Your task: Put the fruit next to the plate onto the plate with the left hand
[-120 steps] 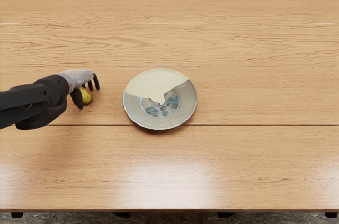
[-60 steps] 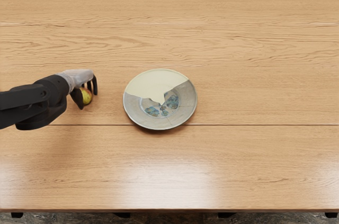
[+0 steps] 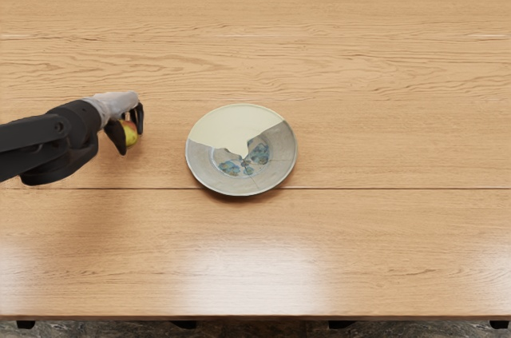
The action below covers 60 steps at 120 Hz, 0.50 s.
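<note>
Surface first: broad, smooth wood with nothing on it to stop a runaway, so anything round that gets loose could travel a long way. The plate sits near the middle, bare. It looks shallow, with only a low rim. My left arm comes in from the left edge, and the left hand is well to the left of the plate with open surface between them. Its dark fingers are curled down over the fruit with the thumb underneath, so I read it as grasping the fruit. I cannot tell whether the fruit is clear of the surface or touching it.

The fruit is small and rounded, and only a yellow-green sliver shows between the fingers, so my main worry is a shallow pinch. If I swing across briskly, it could squirt out and roll. If I carry it too low, the fingers or the fruit may clip the plate's rim and shove the plate. If I let go from too high or near the edge, the fruit could bounce or roll over that low rim.
</note>
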{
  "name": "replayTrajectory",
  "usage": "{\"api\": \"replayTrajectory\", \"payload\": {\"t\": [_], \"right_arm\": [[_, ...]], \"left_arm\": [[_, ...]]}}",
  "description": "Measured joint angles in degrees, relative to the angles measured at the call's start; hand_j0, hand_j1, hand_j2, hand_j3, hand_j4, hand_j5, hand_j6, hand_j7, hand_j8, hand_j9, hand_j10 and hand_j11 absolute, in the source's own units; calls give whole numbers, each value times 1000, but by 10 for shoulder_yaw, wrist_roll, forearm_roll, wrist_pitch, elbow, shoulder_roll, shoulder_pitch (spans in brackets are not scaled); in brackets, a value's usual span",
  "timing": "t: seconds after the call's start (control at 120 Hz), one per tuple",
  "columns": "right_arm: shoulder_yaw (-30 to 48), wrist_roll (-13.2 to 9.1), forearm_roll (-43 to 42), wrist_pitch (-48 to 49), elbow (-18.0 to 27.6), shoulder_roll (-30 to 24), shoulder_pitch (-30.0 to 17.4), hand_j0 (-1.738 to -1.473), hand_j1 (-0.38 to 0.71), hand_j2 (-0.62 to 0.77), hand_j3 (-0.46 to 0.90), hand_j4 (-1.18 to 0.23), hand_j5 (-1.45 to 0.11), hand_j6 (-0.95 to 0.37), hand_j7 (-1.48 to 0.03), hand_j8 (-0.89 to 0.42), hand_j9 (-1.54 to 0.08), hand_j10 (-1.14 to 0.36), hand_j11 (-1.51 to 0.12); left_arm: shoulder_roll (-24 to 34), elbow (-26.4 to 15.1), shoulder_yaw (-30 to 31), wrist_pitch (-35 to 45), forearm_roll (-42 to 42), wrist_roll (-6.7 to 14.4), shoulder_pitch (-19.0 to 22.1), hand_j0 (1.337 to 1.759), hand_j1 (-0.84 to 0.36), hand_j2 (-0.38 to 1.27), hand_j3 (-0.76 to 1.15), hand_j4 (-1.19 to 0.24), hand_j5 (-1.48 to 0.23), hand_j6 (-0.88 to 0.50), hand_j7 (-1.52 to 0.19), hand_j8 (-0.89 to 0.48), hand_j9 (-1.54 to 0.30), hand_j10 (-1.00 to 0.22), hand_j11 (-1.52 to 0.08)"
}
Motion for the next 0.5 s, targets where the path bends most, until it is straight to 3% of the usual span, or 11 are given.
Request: {"api": "replayTrajectory", "payload": {"t": [0.2, 0.5], "right_arm": [[0, 0, 0, 0, 0, 0, 0, -1658, -333, -3, 0, -13, -17, -13, -17, -13, -17, -13, -17], [0, 0, 0, 0, 0, 0, 0, -1658, -333, -3, 0, -13, -17, -13, -17, -13, -17, -13, -17]], "left_arm": [[-18, -1, -70, -2, -6, -1, -20, 1649, -306, 365, 0, -825, -1215, -371, -1186, -349, -1164, -606, -1169], [-126, -1, -122, 1, -13, -1, -18, 1650, -312, 379, 0, -815, -1255, -356, -1204, -342, -1170, -605, -1175]]}}
